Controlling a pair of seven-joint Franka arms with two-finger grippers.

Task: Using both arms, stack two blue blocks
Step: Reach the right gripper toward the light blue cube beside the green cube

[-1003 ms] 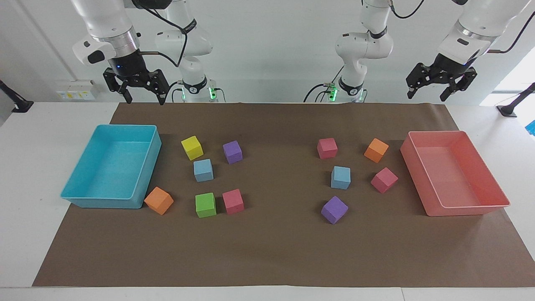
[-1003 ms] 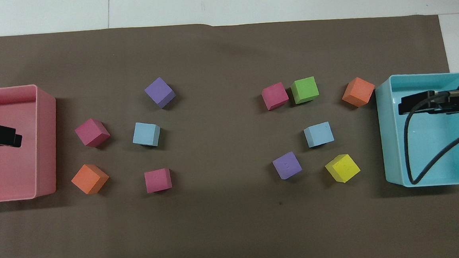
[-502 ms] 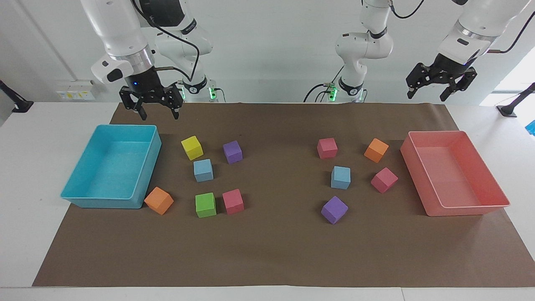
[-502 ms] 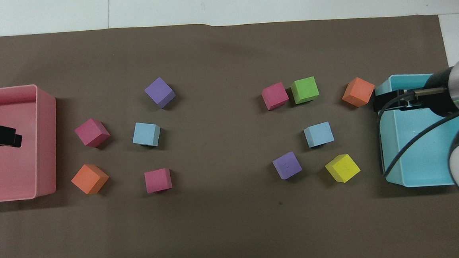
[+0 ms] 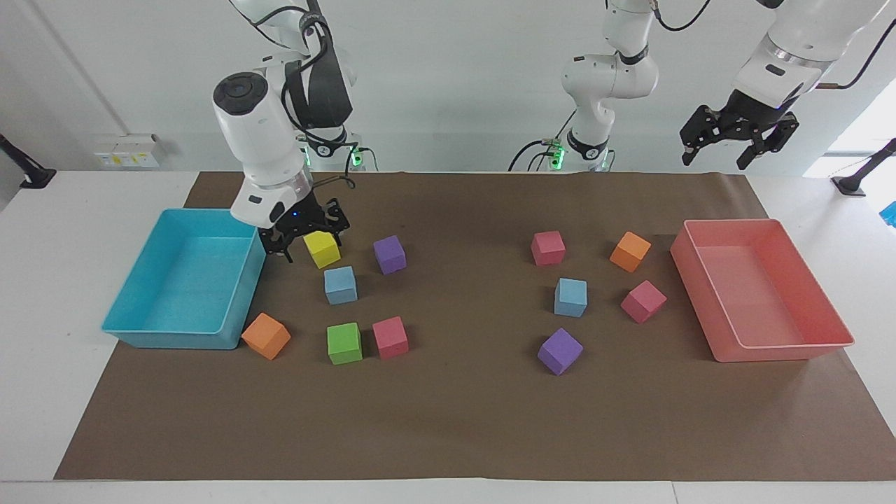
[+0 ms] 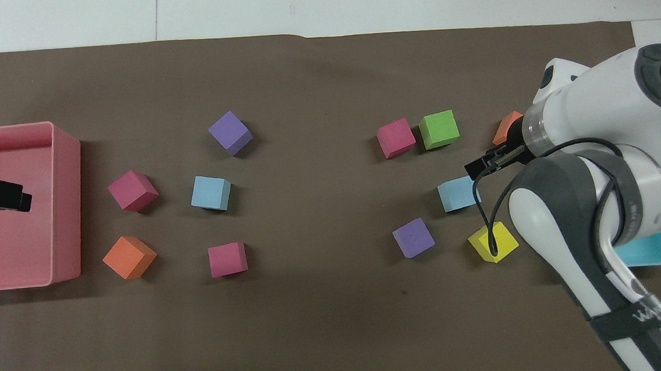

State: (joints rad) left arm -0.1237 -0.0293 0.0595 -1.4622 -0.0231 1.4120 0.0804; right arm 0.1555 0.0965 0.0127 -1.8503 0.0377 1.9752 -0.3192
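Broadly, a brown paper mat [image 5: 462, 420] covers most of the white table [image 5: 56, 231]. Turquoise tray [image 5: 140, 329] at the right arm's end, salmon-pink tray [image 5: 777, 350] at the left arm's end

Right arm [image 5: 262, 140] reaches down over the mat beside the turquoise tray. Right gripper [image 5: 302, 241] hangs well above the mat; jaws spread, nothing between them. Overhead, its black tip [image 6: 481, 167] shows just beside one blue block

Left arm [image 5: 791, 42] waits, raised. Left gripper [image 5: 736, 140] hangs high over the salmon-pink tray, jaws spread, holding nothing

Blue blocks, both flat on the mat, well apart:
- one [image 5: 341, 285] toward the right arm's end, among the yellow cube, a purple cube [image 5: 389, 254], a green cube [image 5: 344, 343] and a pink cube [image 5: 390, 337]; green and pink sit side by side, about touching
- the other [image 5: 570, 297] toward the left arm's end, ringed by two pink cubes [image 5: 548, 248] [image 5: 643, 302], an orange cube [image 5: 630, 251] and a second purple cube [image 5: 560, 351]

Another orange cube [image 5: 266, 336] lies against the turquoise tray's corner, farthest from the robots on that side
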